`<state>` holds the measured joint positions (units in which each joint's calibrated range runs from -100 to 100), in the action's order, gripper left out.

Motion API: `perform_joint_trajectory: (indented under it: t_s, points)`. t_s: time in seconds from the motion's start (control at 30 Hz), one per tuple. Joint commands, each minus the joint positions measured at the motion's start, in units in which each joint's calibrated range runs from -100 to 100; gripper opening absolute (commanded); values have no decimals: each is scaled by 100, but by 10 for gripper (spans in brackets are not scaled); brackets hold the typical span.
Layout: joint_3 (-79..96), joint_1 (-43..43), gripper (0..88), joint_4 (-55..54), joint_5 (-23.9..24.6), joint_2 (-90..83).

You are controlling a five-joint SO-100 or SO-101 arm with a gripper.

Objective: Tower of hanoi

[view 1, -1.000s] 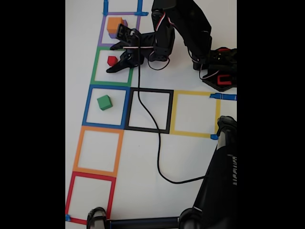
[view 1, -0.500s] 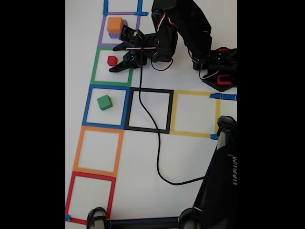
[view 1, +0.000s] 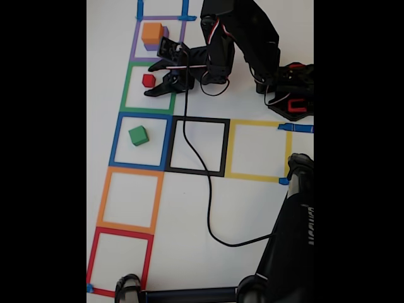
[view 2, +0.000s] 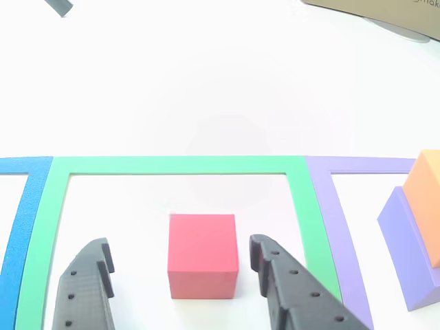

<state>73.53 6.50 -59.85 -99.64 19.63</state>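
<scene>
A small red cube (view 1: 148, 80) (view 2: 203, 255) sits inside the green tape square. My gripper (view 1: 152, 77) (view 2: 180, 251) is open, one finger on each side of the red cube with small gaps, not touching it. An orange cube (view 1: 152, 32) (view 2: 427, 206) rests on top of a purple cube (view 1: 155, 45) (view 2: 405, 247) in the purple tape square. A green cube (view 1: 138, 135) stands alone in the blue tape square, below the gripper in the fixed view.
Orange (view 1: 129, 199) and red (view 1: 120, 261) tape squares continue down the left column; black (view 1: 198, 146) and yellow (view 1: 259, 150) squares lie to the right. A black cable (view 1: 202, 189) trails across the black square. The arm's base (view 1: 287, 91) sits upper right; a dark stand (view 1: 290, 233) fills the lower right.
The gripper has shifted slightly toward the red cube and now brackets it. The cubes have not moved.
</scene>
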Motion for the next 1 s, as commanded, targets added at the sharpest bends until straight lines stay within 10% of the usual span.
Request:
perform_joint_trajectory:
  t_s: [0.0,0.97]
  points:
    - [-35,-93,184,-71,-36,-78]
    - [-244,-333,30,123,-36,-21]
